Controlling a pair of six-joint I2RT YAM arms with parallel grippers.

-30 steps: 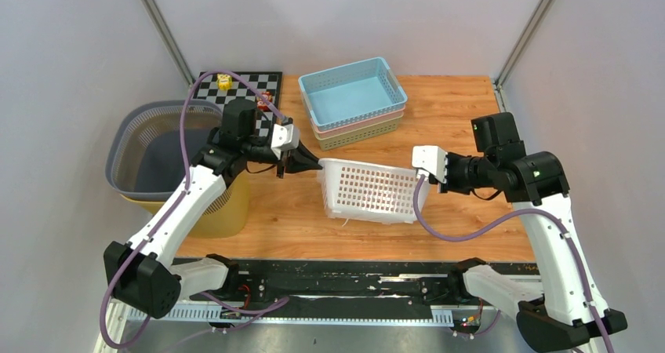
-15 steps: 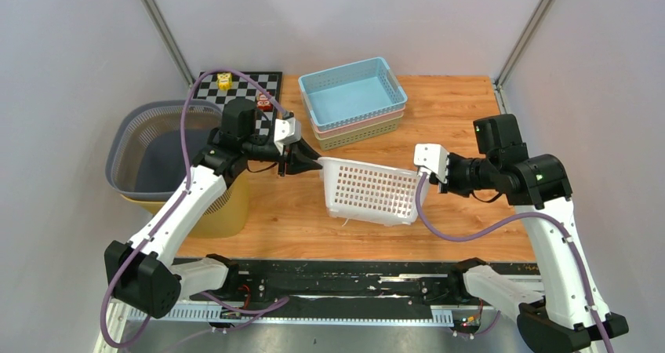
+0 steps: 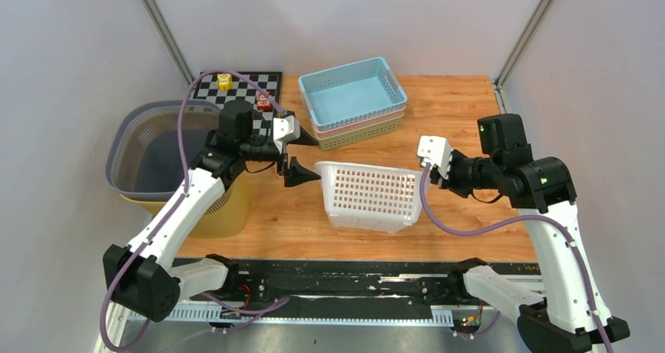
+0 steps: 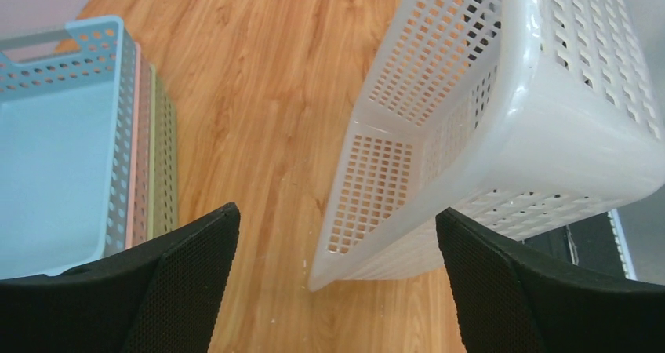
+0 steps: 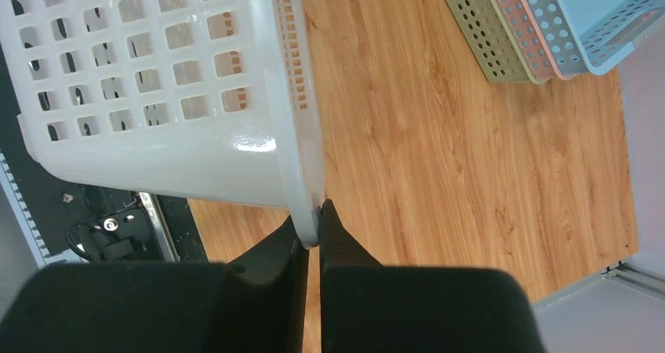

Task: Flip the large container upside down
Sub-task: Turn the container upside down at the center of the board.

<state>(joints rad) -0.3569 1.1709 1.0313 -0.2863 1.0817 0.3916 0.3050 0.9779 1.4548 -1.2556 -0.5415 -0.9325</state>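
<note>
1. Top view: the basket [image 3: 368,198] sits in the middle of the table [image 3: 470,110], between the two arms. It is white, full of holes, and has nothing in it.
2. Its open side points to the back, so it is not upside down yet.
3. The right claw [image 5: 311,221] is shut tight on the thin rim at the right end of the basket.
4. The left claw [image 3: 304,158] is wide open and holds nothing. It is just beside the left end of the basket and does not touch it.
5. I cannot tell if the basket rests on the wood or hangs just above it.
6. I think the flip is the step in hand, with only one claw holding on.
7. Next, the right wrist needs to roll until the open side faces the wood. The left claw must keep out of the way. With one pinch at one end, the basket could swing or slip.
8. Behind the basket is a stack of trays [image 3: 353,94]: blue on top, then pink, then green. The blue one is empty.
9. Far left, a grey bin [image 3: 118,165] sits on a yellow tub [image 3: 223,212]. The bin is dark inside, so I cannot tell what is in it.
10. A checked board [image 3: 251,82] with small toys lies behind the bin.
</note>
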